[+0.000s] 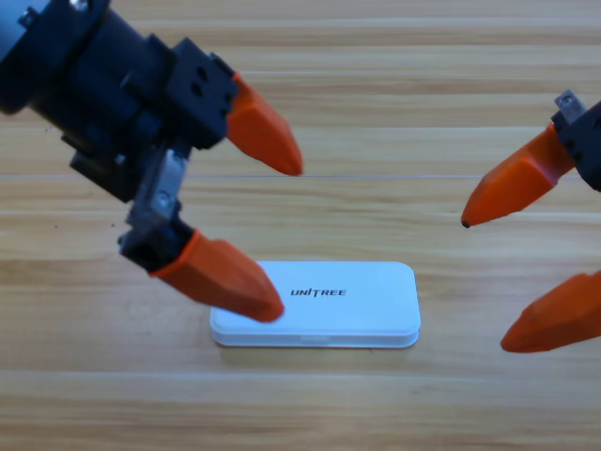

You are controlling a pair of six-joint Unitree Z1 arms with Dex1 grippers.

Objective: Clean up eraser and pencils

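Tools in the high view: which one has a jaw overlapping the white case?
The left tool: its lower orange jaw overlaps the closed white Unitree case's left end. The right tool waits open at the picture's right edge, apart from it.

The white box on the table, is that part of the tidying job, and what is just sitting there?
For the job:
closed white rectangular plastic case
left gripper, open above the case's left end

Just there:
right gripper, open, waiting at the right edge
wooden table

No eraser or pencils show.
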